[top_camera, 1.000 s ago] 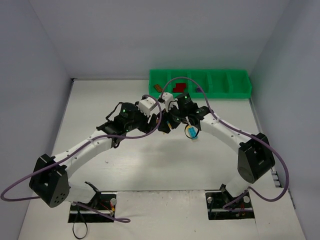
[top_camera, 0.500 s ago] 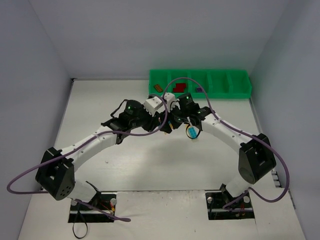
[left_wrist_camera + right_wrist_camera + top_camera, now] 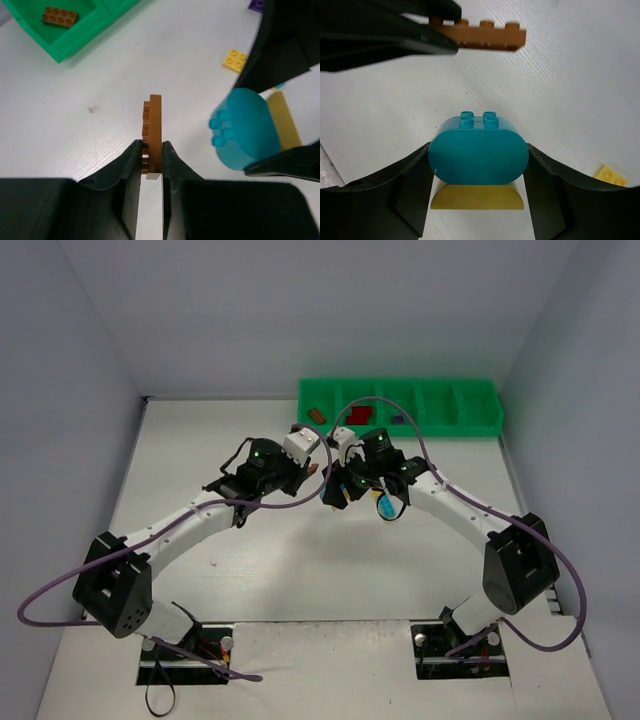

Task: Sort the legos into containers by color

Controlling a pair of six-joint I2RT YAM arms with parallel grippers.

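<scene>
The brown plate brick [image 3: 155, 120] stands on edge above bare worktop [image 3: 100, 80], its long axis pointing straight out from the left end effector [image 3: 151, 149], which pinches its near end. Close beside it, the right end effector [image 3: 478, 172] clamps a teal rounded brick [image 3: 478, 152] stacked on a yellow brick [image 3: 476, 197], studs facing the brown one. The green tray [image 3: 75, 40] lies well beyond. Both arms reach inward, their wrists nearly meeting.

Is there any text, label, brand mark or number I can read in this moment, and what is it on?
None can be read.
The brown brick in the left gripper, the teal brick in the right gripper and the green tray show no lettering.
Any embossed mark on the bricks is too small or blurred to tell.
</scene>
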